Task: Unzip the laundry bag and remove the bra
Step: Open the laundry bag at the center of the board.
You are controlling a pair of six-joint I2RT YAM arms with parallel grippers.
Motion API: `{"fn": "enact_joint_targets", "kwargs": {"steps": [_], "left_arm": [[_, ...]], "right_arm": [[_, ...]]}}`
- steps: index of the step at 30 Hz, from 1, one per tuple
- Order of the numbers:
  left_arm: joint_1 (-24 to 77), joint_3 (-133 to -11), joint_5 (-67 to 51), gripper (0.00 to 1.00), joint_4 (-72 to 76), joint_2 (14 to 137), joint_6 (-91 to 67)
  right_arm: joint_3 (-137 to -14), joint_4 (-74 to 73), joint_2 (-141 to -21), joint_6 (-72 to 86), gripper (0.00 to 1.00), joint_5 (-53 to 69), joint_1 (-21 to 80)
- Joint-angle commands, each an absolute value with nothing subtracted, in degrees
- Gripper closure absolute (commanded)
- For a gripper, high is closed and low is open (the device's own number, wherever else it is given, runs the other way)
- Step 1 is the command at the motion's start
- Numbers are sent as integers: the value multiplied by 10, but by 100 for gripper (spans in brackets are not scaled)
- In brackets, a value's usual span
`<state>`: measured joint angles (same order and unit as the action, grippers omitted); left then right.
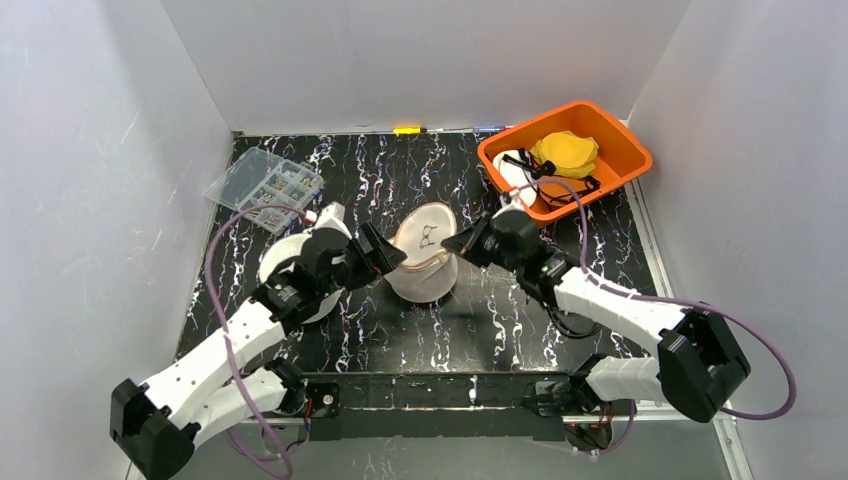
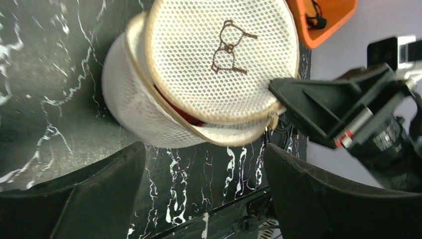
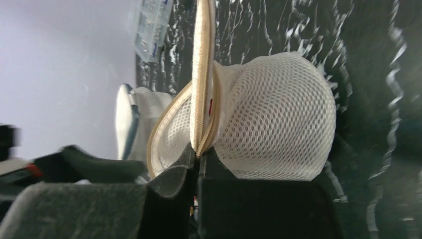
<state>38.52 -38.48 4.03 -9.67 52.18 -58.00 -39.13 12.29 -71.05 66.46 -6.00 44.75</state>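
The black, white-veined table [image 1: 480, 325] carries an orange plastic bin [image 1: 612, 128] at its far right corner, holding a yellow lump [image 1: 565, 150], a white piece [image 1: 512, 170] and black straps [image 1: 568, 190]. At mid-table sits the laundry bag [image 1: 425, 268], a rounded white mesh pod with tan zip trim and a brown bra outline on its lid. The lid gapes, and red fabric [image 2: 181, 110] shows inside. Far left lies a clear compartment box [image 1: 265, 185] of small parts. My left gripper [image 2: 204, 154] is spread wide, holding nothing, with the bag just ahead. My right gripper [image 3: 198, 159] pinches the bag's tan zip edge.
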Motion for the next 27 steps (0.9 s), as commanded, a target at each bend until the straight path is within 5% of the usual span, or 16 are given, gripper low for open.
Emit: {"fn": "enact_joint_targets", "kwargs": {"steps": [1, 13, 27], "left_arm": [[384, -479, 88, 10, -289, 466, -433], [381, -576, 106, 9, -332, 406, -314], [377, -432, 16, 10, -256, 437, -380]], "right_arm": [[-508, -12, -718, 402, 99, 81, 401], [-734, -150, -796, 189, 99, 302, 434], [-477, -100, -696, 187, 99, 184, 400]]}}
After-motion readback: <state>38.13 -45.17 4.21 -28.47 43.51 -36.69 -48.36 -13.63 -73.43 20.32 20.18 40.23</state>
